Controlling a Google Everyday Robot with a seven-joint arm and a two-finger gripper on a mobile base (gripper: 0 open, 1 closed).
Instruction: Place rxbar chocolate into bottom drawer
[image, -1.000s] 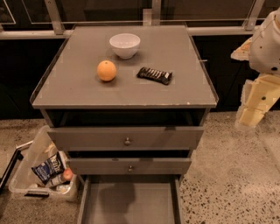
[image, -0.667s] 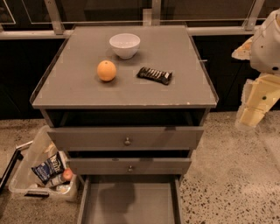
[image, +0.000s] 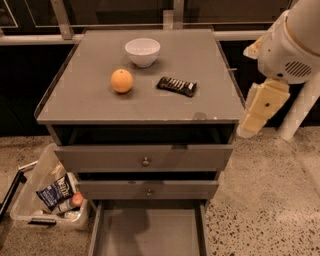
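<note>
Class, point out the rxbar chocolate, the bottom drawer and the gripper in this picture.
rxbar chocolate (image: 176, 86), camera view, middle of the black wrapper.
bottom drawer (image: 150, 232), camera view, bare grey floor.
gripper (image: 249, 125), camera view, its lower end, right of the cabinet (image: 210, 65).

grey cabinet (image: 200, 60) sat centre frame. on its top the rxbar chocolate (image: 176, 86) lay flat, right of centre, slightly angled. an orange (image: 122, 80) sat left of it, apart. a white bowl (image: 142, 51) stood behind both, upper centre. the bottom drawer (image: 150, 232) was pulled out at lower centre, grey floor showing. two knobbed drawers (image: 145, 161) sat above it. the gripper (image: 252, 120) hung at the right edge, beside the cabinet's side. a clear bin (image: 30, 200) at lower left held a blue-and-white packet (image: 54, 191).
</note>
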